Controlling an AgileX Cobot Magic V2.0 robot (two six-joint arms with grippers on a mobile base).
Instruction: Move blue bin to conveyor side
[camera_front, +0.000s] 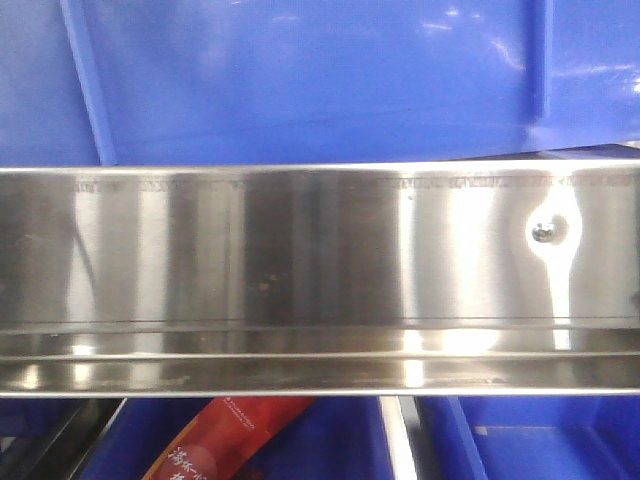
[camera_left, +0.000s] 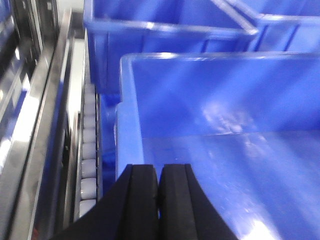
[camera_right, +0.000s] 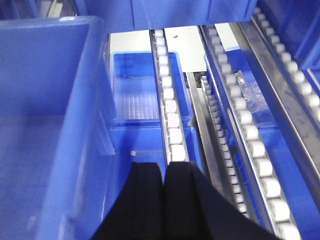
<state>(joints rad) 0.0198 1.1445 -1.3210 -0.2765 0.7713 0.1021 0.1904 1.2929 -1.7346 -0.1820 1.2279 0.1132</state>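
The blue bin (camera_left: 225, 100) sat beside roller tracks (camera_right: 172, 125), with other bins (camera_left: 165, 20) just beyond it. The left pincer (camera_left: 159, 200) hung over its near left corner, jaws pressed together with nothing visible between them. The right pincer (camera_right: 164, 200) hung just beside its right wall, likewise closed and empty. A steel rail (camera_front: 300, 250) crossed the front view.

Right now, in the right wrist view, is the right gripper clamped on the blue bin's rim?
No, the right gripper is shut on nothing, beside the outer wall of the blue bin.
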